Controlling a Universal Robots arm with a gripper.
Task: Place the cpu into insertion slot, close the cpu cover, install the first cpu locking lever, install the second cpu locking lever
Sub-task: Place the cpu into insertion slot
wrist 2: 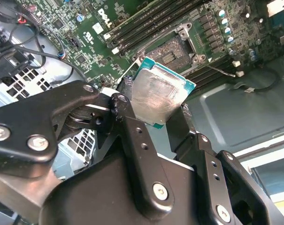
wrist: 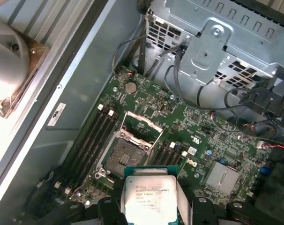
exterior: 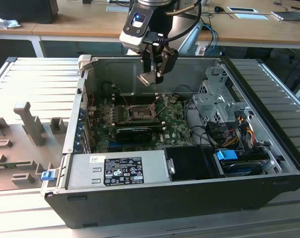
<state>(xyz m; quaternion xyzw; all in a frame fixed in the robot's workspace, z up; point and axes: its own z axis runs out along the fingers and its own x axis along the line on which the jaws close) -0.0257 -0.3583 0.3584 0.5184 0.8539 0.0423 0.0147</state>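
Note:
My gripper (exterior: pixel 153 75) hangs over the open computer case, shut on the cpu (exterior: pixel 147 79). The chip's silver-grey top with its green edge shows between the black fingers (wrist 2: pixel 128 117) in both wrist views, cpu (wrist 2: pixel 158 96) and cpu (wrist: pixel 150 199). Below it on the green motherboard (exterior: pixel 175 124) lies the insertion slot (exterior: pixel 138 113), a dark square socket with nothing in it, seen also as the insertion slot (wrist: pixel 125 155) and the insertion slot (wrist 2: pixel 172 49). The cpu cover (wrist: pixel 141 126), a thin silver frame, stands swung open at one side of the socket. The cpu is well above the slot and apart from it.
A long black finned card (exterior: pixel 135 131) lies just in front of the socket. A power supply (exterior: pixel 118 171) fills the case's front, with a metal drive cage (exterior: pixel 217 101) and cable bundles (exterior: pixel 236 129) on the exterior view's right. Grey fixtures (exterior: pixel 31 124) stand on the table outside the case.

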